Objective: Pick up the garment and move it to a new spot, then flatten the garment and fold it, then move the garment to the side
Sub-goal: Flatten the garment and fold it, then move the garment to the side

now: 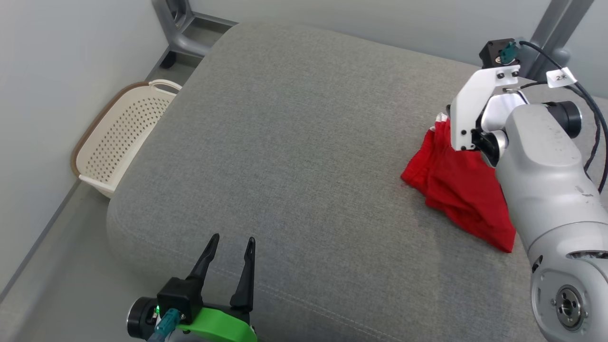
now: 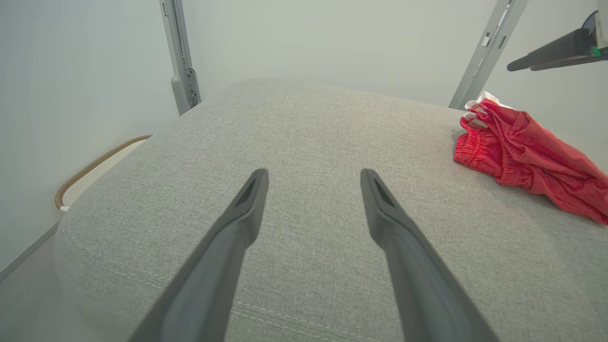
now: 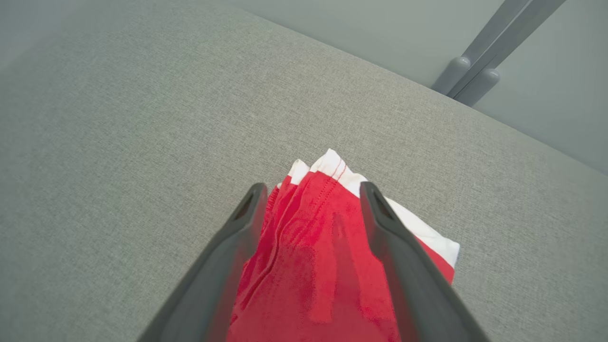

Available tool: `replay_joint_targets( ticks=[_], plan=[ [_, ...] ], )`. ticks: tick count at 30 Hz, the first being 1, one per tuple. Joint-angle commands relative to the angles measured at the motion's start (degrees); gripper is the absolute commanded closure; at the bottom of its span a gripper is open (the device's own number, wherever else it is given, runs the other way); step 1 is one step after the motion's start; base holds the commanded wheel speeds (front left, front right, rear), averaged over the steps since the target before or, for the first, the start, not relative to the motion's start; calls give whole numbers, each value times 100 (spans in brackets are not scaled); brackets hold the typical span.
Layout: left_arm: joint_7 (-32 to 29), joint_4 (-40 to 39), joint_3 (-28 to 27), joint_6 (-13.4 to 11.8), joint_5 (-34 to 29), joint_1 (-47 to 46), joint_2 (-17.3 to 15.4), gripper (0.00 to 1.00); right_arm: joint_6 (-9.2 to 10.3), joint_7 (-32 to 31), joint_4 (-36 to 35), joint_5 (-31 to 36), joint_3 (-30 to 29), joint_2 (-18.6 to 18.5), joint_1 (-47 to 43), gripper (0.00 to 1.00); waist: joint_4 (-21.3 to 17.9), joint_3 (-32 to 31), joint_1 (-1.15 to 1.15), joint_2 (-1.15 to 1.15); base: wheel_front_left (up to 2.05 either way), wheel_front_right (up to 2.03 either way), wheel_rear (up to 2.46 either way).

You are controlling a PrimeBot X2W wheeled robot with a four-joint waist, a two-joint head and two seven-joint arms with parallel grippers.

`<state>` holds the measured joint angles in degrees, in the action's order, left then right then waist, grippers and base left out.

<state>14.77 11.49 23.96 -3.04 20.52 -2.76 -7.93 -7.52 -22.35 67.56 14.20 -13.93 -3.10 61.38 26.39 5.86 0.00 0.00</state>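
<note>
Head view: a crumpled red fabric garment with a white edge [image 1: 456, 190] lies at the right of the frame on a broad grey woven-fabric cushion [image 1: 294, 142], partly hidden behind the pale right forearm [image 1: 546, 161]. The left gripper [image 1: 233, 238] sits at the lower left over the cushion's near edge, well apart from the garment, its two dark fingers spread with nothing between them. A cream perforated plastic basket [image 1: 123, 137] stands at the left edge, beside the cushion. In the right wrist view the right gripper [image 3: 313, 187] hangs over the garment's white-trimmed end at lower centre, jaws apart, cloth showing between the fingers.
</note>
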Motion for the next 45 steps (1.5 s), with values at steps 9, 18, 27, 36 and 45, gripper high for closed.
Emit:
replay_joint_targets(
  ticks=[9, 18, 27, 36, 45],
  plan=[
    [43, -51, -79, -69, 30, 104, -121, 0, 7, -311, 136, -120, -349, -525, -417, 0, -585, -332, 0, 0, 0, 0, 0],
    [37, -138, -52, -98, 46, 88, -149, 0, 6, -643, 21, -209, -1062, -606, -967, 0, -735, -218, 0, 0, 0, 0, 0],
    [37, -139, 4, -101, 48, -61, -101, 0, 5, -780, -213, -90, -1703, -283, -1026, 0, -627, 71, 0, 0, 0, 0, 0],
    [39, -72, 21, -44, 67, -171, -65, 0, 5, -1175, -332, 241, -2162, -73, -1146, 0, -510, 167, 0, 0, 0, 0, 0],
    [44, -14, 0, -41, 67, -233, -16, 0, 5, -1106, -465, 493, -2393, -10, -1105, 100, -477, 219, 0, 0, 0, 0, 0]
  ],
)
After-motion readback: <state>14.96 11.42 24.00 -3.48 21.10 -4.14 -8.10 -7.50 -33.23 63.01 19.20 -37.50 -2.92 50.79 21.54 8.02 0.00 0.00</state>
